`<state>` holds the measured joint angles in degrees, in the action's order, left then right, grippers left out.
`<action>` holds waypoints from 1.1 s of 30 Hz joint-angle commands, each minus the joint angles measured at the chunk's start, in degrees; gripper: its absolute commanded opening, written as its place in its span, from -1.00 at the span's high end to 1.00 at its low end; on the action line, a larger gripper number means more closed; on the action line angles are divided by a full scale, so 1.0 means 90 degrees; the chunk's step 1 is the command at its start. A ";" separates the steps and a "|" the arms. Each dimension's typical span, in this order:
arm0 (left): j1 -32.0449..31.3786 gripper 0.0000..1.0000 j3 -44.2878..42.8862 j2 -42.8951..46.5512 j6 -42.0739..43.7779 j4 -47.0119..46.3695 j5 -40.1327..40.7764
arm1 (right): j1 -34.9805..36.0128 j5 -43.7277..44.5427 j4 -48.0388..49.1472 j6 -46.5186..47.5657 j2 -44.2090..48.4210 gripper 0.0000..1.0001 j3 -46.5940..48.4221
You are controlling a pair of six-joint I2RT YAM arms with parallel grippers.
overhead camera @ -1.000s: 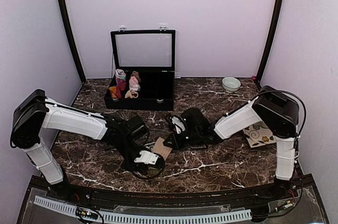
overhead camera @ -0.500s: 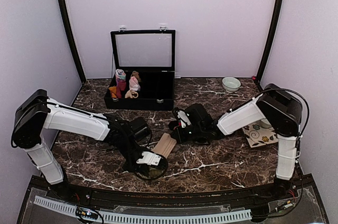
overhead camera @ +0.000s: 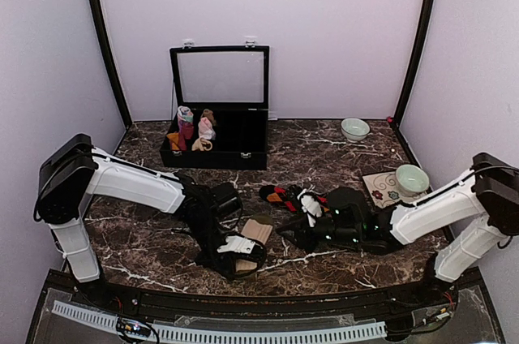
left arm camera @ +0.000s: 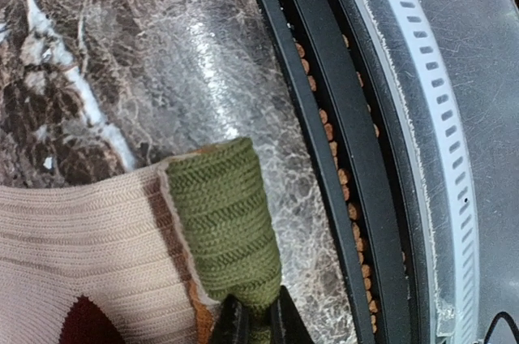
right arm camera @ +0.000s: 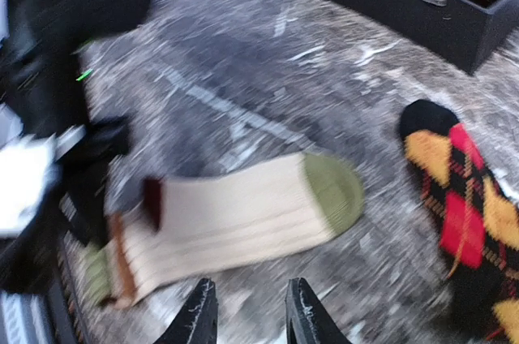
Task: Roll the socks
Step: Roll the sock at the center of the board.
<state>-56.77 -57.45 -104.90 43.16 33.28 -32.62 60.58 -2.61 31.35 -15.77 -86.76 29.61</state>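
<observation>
White arm shells [overhead camera: 134, 186], black joints [overhead camera: 63, 186], black wrists [overhead camera: 349, 222] (black jaws)

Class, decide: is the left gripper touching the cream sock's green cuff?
Touching. The left wrist view shows the left gripper shut on the green cuff, the knit pinched between its jaws.

Soft even light; right wrist view motion-blurred (left one sharp).
</observation>
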 commanded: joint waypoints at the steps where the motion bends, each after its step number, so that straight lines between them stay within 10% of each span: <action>1: -0.0099 0.98 0.0320 -0.1278 0.0132 0.1558 0.0709 | 0.0981 0.0485 0.0204 0.0396 0.0709 0.41 -0.0762; 12: 0.0392 0.97 -0.0672 -0.2408 0.0706 0.2446 0.0570 | 0.3547 0.2597 -0.1928 0.1561 0.0173 0.40 0.0392; 33: 0.0546 0.94 -0.1530 -0.2885 0.0553 0.2676 0.0641 | 0.3406 0.2022 -0.0980 0.3736 -0.2088 0.39 0.2211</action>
<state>-51.29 -73.23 -125.05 49.19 63.81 -49.89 91.79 17.65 19.00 16.99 -105.21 48.18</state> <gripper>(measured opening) 0.048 0.300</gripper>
